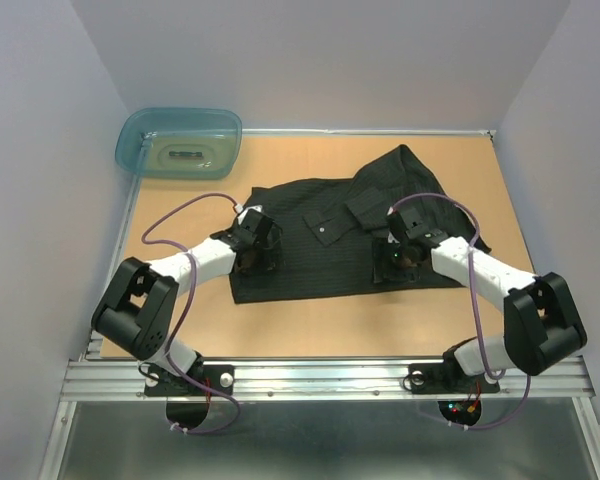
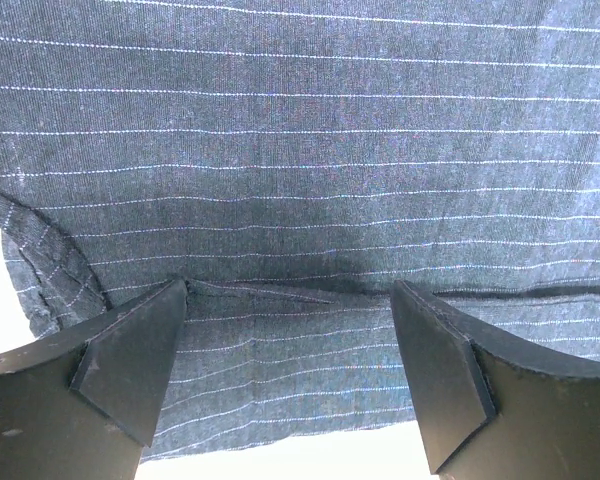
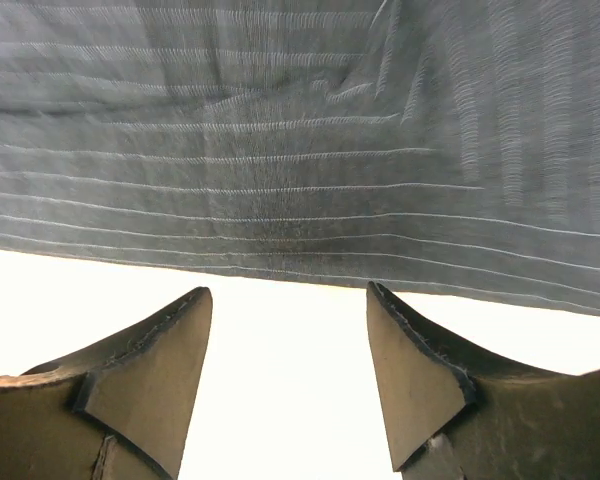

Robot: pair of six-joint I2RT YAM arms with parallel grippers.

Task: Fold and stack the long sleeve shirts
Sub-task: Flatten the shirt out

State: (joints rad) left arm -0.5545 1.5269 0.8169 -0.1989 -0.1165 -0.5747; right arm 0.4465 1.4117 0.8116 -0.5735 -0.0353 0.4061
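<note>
The black pinstriped long sleeve shirt [image 1: 330, 235] lies partly folded across the middle of the table, its far right part bunched up. My left gripper [image 1: 252, 262] is open low over the shirt's near left part; in the left wrist view its fingers [image 2: 130, 370] rest on the cloth [image 2: 300, 150] with a hem fold between them. My right gripper [image 1: 400, 268] is open at the shirt's near right edge; in the right wrist view the fingers [image 3: 420, 380] stand just short of the hem [image 3: 280, 180], nothing between them.
A translucent teal plastic tub [image 1: 180, 142] stands at the far left corner. Grey walls close in the table on the left, right and back. A metal rail [image 1: 330, 378] runs along the near edge by the arm bases.
</note>
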